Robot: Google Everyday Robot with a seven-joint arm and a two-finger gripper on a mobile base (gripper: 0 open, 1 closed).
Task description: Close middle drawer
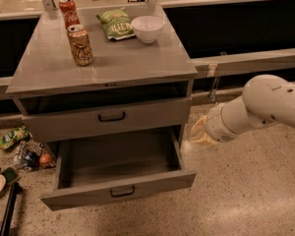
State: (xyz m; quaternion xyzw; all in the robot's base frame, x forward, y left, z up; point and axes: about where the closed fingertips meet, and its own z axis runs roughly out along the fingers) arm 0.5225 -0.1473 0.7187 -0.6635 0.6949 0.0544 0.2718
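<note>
Nearest the camera, the middle drawer (83,198) stood pulled far out of the cabinet, its front panel and black handle (122,191) facing the open floor (236,200) and its grey box bare inside. Nothing of the closing looked done yet: the whole push remained.

Just beyond the drawer's right wall, off its rear corner and beside the cabinet's side, hung the gripper (200,132) at the end of the white arm (265,107). It touched nothing that could be seen, and it was shut. By my reading it sat behind the front panel, so it would need to swing out and round the right front corner before pressing the panel in.

The floor ahead and to the right offered free room; on the left lay litter (19,141) close to the drawer's side.

Above, the upper drawer (147,113) sat nearly flush. Farther back, the top (137,65) carried two cans (80,44), a bag (115,23) and a bowl (147,28), all clear of the path.
</note>
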